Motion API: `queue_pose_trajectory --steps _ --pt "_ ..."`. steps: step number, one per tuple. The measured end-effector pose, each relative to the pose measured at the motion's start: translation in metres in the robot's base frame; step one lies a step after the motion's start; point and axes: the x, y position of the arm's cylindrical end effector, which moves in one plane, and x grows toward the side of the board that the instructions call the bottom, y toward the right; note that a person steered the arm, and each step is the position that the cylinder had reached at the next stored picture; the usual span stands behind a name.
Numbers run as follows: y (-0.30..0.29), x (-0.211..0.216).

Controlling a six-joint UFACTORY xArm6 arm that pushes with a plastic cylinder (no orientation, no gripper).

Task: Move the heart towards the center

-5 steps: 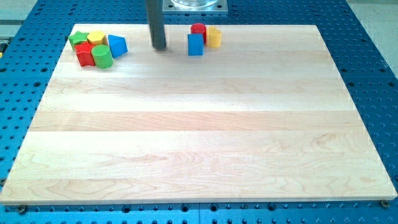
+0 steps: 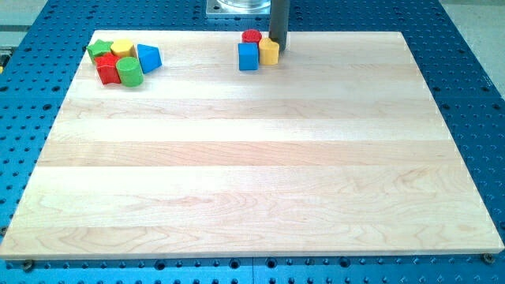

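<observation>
The yellow heart (image 2: 269, 53) lies near the view's top, a little right of the middle. It touches the blue cube (image 2: 248, 56) on its left. A red cylinder (image 2: 251, 36) stands just above the cube. My tip (image 2: 278, 50) is at the heart's upper right edge, against it or nearly so. The heart hides part of the rod's lower end.
A cluster lies at the view's top left: a green star (image 2: 99, 49), a yellow hexagon (image 2: 122, 48), a red star (image 2: 107, 69), a green cylinder (image 2: 130, 72) and a blue triangle (image 2: 148, 57). The wooden board (image 2: 252, 173) rests on a blue perforated table (image 2: 481, 118).
The rod has moved from left of the blue cube to the right, now behind the yellow heart. The heart has shifted slightly down and left, against the cube.
</observation>
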Motion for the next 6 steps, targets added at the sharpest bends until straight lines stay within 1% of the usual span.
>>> queue_pose_trajectory --steps 1,2,3,5,6 --pt "-0.004 0.027" --pt "0.004 0.036" --pt "-0.009 0.01" --pt "-0.031 0.067" --pt "-0.003 0.092"
